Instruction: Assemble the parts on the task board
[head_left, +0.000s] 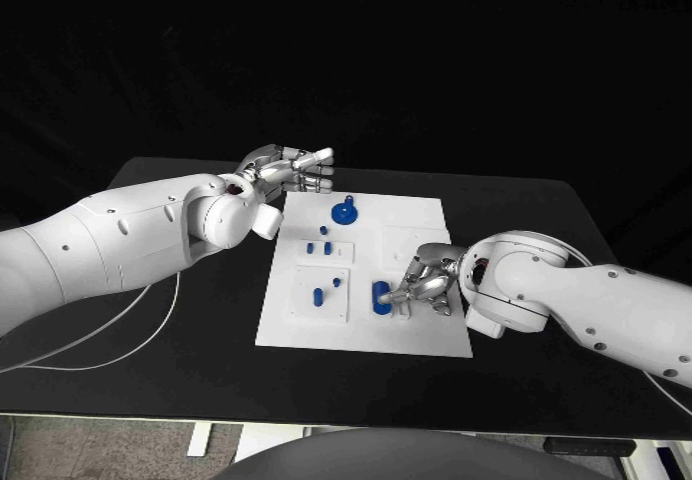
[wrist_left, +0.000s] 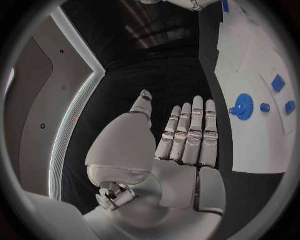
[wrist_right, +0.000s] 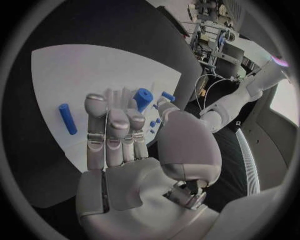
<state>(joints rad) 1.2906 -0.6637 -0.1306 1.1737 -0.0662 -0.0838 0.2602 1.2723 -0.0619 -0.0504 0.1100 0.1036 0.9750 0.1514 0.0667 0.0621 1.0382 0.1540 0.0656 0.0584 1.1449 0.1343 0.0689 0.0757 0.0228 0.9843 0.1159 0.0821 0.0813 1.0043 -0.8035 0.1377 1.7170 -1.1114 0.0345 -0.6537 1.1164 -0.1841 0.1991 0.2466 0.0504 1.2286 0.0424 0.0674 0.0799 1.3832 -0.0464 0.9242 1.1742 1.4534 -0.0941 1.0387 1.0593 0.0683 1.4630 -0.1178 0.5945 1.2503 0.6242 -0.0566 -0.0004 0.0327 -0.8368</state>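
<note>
Hands (head_left: 289, 170) (head_left: 427, 283): two | task board (head_left: 411, 225): one | gear (head_left: 343, 213): one

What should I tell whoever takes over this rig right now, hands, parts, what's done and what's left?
Left hand: open, fingers straight, at the far left corner of the task board, holding nothing.
Right hand: over the board's near right part, fingers by a blue cylinder; a grip cannot be confirmed.
Parts: blue gear stands at the far middle; small blue pieces sit on the left side.
Done: cannot tell which parts are seated.
Left: place the cylinder, then check the rest.
</note>
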